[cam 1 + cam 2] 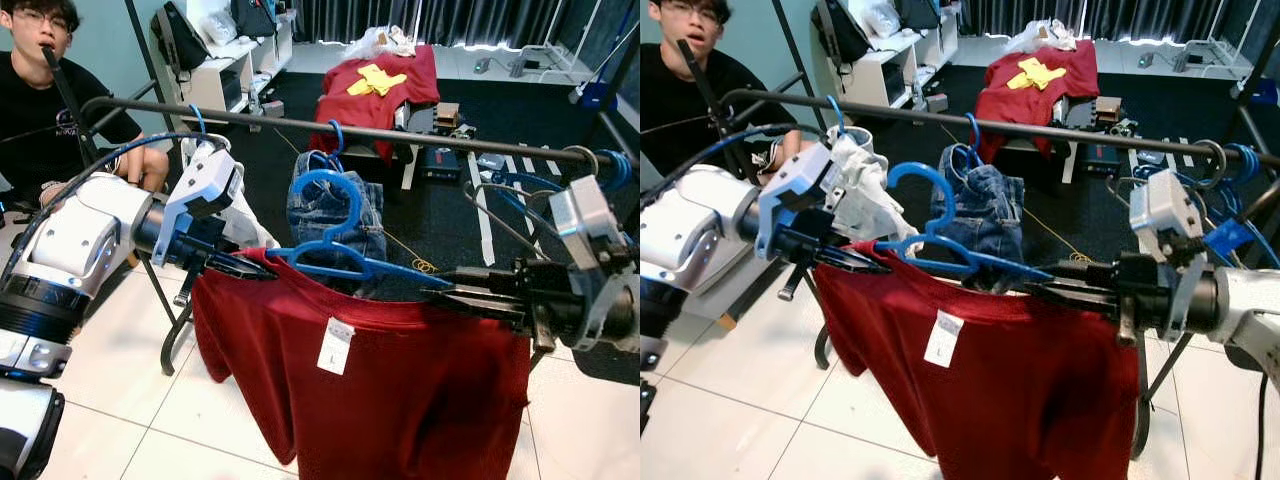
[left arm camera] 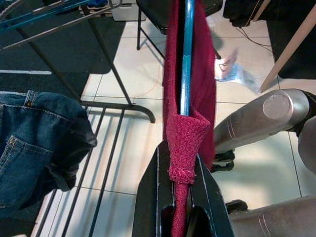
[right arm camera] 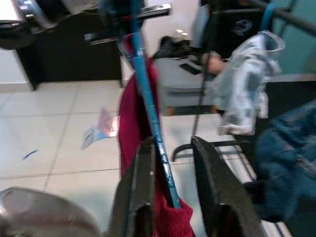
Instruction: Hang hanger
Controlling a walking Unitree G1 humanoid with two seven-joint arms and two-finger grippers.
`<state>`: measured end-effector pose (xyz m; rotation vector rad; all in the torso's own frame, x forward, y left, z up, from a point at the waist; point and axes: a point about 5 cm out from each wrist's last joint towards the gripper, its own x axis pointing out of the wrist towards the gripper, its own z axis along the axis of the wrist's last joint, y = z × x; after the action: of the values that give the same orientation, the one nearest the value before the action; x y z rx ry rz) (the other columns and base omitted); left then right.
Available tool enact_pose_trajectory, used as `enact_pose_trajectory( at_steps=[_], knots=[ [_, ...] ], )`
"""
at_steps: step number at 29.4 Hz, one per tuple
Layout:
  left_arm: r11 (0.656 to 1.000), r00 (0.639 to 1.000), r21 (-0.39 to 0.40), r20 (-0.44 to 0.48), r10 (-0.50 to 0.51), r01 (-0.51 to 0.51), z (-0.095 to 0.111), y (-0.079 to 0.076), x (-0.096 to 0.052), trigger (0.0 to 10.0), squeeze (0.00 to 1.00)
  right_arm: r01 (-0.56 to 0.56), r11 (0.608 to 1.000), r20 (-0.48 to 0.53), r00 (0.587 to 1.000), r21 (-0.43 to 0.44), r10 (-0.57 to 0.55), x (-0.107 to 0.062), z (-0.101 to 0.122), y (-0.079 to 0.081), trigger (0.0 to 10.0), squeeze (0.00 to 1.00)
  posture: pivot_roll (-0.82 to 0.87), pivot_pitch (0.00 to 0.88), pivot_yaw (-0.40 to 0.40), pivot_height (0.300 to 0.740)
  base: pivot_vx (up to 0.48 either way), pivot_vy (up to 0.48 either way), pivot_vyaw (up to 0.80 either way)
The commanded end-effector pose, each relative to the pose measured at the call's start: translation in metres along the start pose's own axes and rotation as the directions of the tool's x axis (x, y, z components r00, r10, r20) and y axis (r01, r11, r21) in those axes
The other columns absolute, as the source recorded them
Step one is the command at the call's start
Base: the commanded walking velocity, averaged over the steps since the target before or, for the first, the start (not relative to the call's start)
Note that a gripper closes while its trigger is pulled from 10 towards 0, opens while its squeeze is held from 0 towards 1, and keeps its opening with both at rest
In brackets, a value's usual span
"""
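A blue plastic hanger [image 1: 340,262] carries a dark red shirt [image 1: 400,390] with a white size tag. I hold it level just below and in front of the black clothes rail [image 1: 400,133]; its hook [image 1: 335,195] points up, short of the rail. My left gripper [image 1: 262,270] is shut on the shirt's left shoulder, pinching red cloth over the hanger arm [image 2: 186,64]. My right gripper [image 1: 432,290] sits at the hanger's right end, with its fingers [image 3: 140,168] apart around the blue arm [image 3: 143,79] and the cloth.
Jeans [image 1: 372,215] and a white garment [image 1: 865,190] hang on the rail behind the hanger. More blue hangers [image 1: 520,185] hang at its right end. A person in a black shirt [image 1: 40,110] sits at the far left. Another red shirt [image 1: 375,85] lies on a table behind.
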<state>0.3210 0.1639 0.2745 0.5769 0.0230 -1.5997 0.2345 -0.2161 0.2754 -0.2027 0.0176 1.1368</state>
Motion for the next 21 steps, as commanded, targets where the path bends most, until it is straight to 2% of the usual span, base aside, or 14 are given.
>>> enact_pose_trajectory(
  at_steps=[1,4,7,8,10,12,15,16,17,21],
  knots=[
    [1.000,0.999,0.017,0.044,0.006,-0.006,0.003,0.001,-0.006,0.0,0.00,0.061,0.998,0.021,0.998,-0.008,-0.061,-0.010,0.002,-0.005,10.0,1.00,-0.06,0.018,0.059,0.740,0.000,0.000,0.00],
    [1.000,0.999,0.018,0.045,0.016,-0.017,0.003,0.002,-0.008,0.0,0.00,0.104,0.995,0.032,0.994,-0.010,-0.104,-0.020,0.004,-0.009,10.0,1.00,-0.06,0.018,0.058,0.740,0.000,0.000,0.00],
    [0.998,0.996,0.017,0.053,0.066,-0.067,0.003,0.005,-0.018,0.0,0.00,0.252,0.968,0.043,0.967,-0.005,-0.252,-0.061,0.009,-0.014,10.0,1.00,-0.07,0.024,0.050,0.740,0.000,0.000,0.00],
    [0.998,0.996,0.017,0.053,0.066,-0.067,0.003,0.005,-0.018,0.0,0.00,0.252,0.968,0.043,0.967,-0.005,-0.252,-0.061,0.009,-0.014,10.0,1.00,-0.07,0.024,0.050,0.740,0.000,0.000,0.00],
    [0.995,0.994,0.017,0.065,0.093,-0.095,0.004,0.006,-0.025,0.0,0.00,0.290,0.957,0.035,0.956,0.025,-0.291,-0.084,0.007,-0.006,10.0,1.00,-0.08,0.029,0.048,0.740,0.000,0.000,0.00],
    [0.995,0.994,0.017,0.065,0.093,-0.095,0.004,0.006,-0.025,0.0,0.00,0.290,0.957,0.035,0.956,0.025,-0.291,-0.084,0.007,-0.006,10.0,1.00,-0.08,0.029,0.048,0.740,0.000,0.000,0.00],
    [0.995,0.991,0.020,0.096,0.096,-0.098,0.008,0.005,-0.032,0.0,0.00,0.264,0.961,0.018,0.964,0.079,-0.266,-0.091,-0.002,0.009,10.0,1.00,-0.09,0.033,0.048,0.740,0.000,0.000,0.00],
    [0.995,0.991,0.020,0.096,0.096,-0.098,0.008,0.005,-0.032,0.0,0.00,0.264,0.961,0.018,0.964,0.079,-0.266,-0.091,-0.002,0.009,10.0,1.00,-0.09,0.033,0.048,0.740,0.000,0.000,0.00],
    [0.995,0.989,0.025,0.117,0.094,-0.097,0.012,0.005,-0.035,0.0,0.00,0.239,0.965,-0.006,0.971,0.107,-0.240,-0.088,-0.009,0.015,10.0,0.00,-0.09,0.033,0.048,0.740,0.000,0.000,0.00],
    [0.996,0.985,0.051,0.158,0.066,-0.075,0.024,0.005,-0.035,0.0,0.00,0.190,0.971,-0.013,0.982,0.147,-0.190,-0.076,-0.020,0.018,10.0,0.00,-0.08,0.032,0.051,0.740,0.000,0.000,0.00]
  ],
)
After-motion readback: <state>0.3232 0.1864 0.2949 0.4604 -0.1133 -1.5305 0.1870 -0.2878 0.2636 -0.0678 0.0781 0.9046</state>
